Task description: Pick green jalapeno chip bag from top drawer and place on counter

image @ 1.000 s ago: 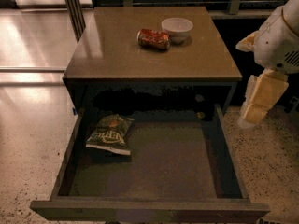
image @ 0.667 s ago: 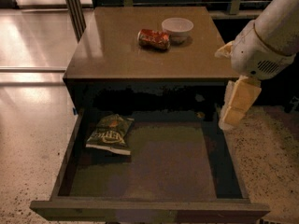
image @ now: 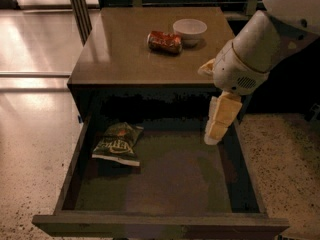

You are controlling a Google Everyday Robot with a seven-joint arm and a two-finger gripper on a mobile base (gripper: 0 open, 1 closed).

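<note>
The green jalapeno chip bag (image: 118, 144) lies flat on the floor of the open top drawer (image: 160, 225), in its back left part. The counter (image: 120, 54) is the brown tabletop above the drawer. My gripper (image: 218, 124) hangs fingers down from the white arm at the right, over the back right part of the drawer, well to the right of the bag. It is above the drawer floor and touches nothing.
A red soda can (image: 164, 41) lies on its side on the counter, next to a white bowl (image: 189, 29). Shiny floor lies to the left, speckled floor to the right. The drawer's right wall (image: 245, 169) is just to the right of the gripper.
The arm and gripper have moved left, from beside the cabinet's right edge to over the drawer's back right part. The bag, can and bowl have not moved.
</note>
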